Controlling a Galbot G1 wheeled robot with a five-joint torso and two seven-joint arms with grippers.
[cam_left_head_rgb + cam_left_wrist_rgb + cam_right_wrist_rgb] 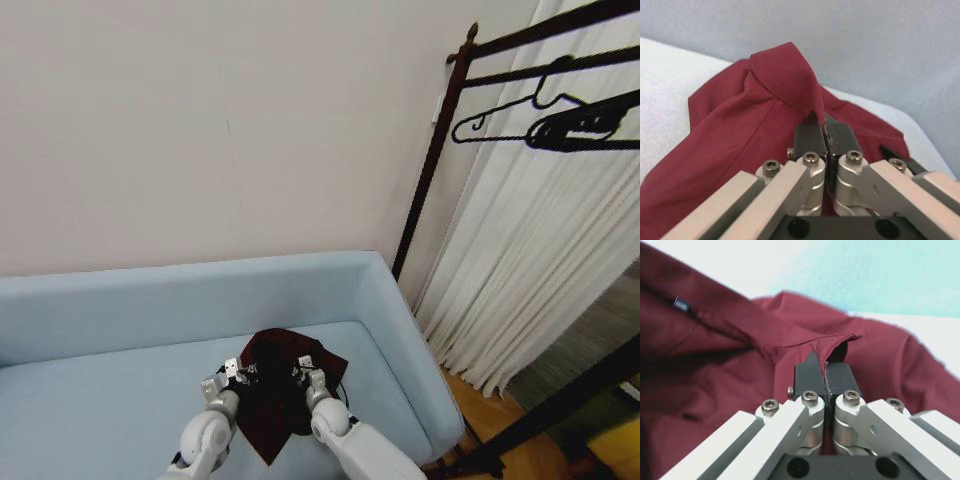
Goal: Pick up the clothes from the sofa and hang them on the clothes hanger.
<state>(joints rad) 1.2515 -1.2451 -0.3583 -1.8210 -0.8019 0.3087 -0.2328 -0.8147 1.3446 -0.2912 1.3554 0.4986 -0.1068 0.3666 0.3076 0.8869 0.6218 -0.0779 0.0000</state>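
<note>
On the sofa (100,400): we saw one red shirt (285,355).
Beside it: one rack (423,180), two hangers (585,128).
Left gripper (233,371): clamped on shirt.
Right gripper (304,369): clamped on shirt.

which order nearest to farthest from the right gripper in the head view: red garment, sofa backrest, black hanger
1. red garment, pinched in the right gripper
2. sofa backrest, just behind
3. black hanger, high on the right
</note>
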